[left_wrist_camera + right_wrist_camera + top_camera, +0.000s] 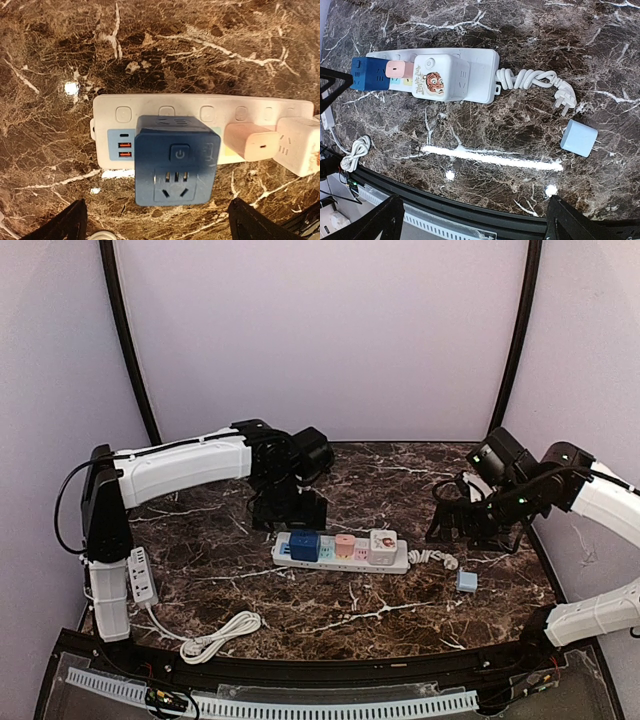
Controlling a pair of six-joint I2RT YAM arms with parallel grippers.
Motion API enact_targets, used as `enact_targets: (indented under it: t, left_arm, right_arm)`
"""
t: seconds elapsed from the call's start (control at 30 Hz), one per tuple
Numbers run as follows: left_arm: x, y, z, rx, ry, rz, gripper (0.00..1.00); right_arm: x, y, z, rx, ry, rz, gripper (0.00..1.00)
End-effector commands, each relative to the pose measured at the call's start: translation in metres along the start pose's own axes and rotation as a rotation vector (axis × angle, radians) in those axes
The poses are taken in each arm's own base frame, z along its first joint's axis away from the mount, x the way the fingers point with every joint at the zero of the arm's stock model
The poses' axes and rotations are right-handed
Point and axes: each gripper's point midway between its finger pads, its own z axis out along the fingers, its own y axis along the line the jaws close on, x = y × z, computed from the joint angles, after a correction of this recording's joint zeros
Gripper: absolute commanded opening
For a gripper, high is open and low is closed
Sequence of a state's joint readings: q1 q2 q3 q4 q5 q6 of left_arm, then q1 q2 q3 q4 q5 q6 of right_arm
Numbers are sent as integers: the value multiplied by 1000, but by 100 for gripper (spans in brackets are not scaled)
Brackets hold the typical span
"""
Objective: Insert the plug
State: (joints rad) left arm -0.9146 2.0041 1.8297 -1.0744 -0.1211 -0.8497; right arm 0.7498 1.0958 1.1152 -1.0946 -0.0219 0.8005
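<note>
We see the dark blue cube plug (172, 162) seated in the power strip (150, 112) at mid-frame, which we judge is why the left end effector (160, 222) hangs above it spread wide and holding nothing, while the right end effector (475, 220), spread just as wide and empty, hovers at the right of the frame.

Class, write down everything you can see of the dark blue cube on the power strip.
The blue cube is a matte, dark blue plastic adapter with rounded edges. One face carries a square power button, and below it socket slots, a short row above a three-pin set. It sits plugged into the white strip, square to it, near the end with the USB ports. A pink plug stands next along the strip.
</note>
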Motion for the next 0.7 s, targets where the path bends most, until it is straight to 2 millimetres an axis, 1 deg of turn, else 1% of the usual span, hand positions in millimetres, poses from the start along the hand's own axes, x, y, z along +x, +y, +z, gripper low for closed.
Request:
enact_targets:
  t: [0.0, 0.13, 0.17, 0.2, 0.23, 0.27, 0.3, 0.33, 0.5, 0.67]
  left_arm:
    - [3, 9, -39, 27, -31, -8, 99]
    - [10, 18, -52, 42, -46, -7, 99]
    - [10, 21, -59, 53, -59, -12, 99]
    - [14, 27, -56, 39, -54, -14, 99]
    - [15, 30, -64, 50, -67, -17, 99]
    - [20, 37, -60, 33, -61, -21, 99]
    - [21, 40, -68, 44, -75, -27, 99]
    - [25, 46, -65, 29, -70, -29, 99]
    - [43, 74, -74, 19, -92, -48, 98]
    - [60, 102, -77, -12, -98, -80, 95]
  right_arm:
    - [-2, 2, 2, -25, -17, -23, 99]
    - [-6, 20, 3, -118, -37, -104, 99]
    - [-8, 22, 4, -122, -42, -118, 98]
    - [-11, 24, 5, -118, -46, -129, 99]
    - [-15, 25, 8, -107, -46, -137, 99]
    - [-17, 26, 12, -96, -37, -142, 99]
    - [-19, 27, 15, -86, -31, -146, 99]
    - [-21, 28, 20, -73, -20, -147, 99]
    - [-31, 30, 49, 11, 40, -133, 99]
    - [-38, 46, 72, 41, 78, -165, 99]
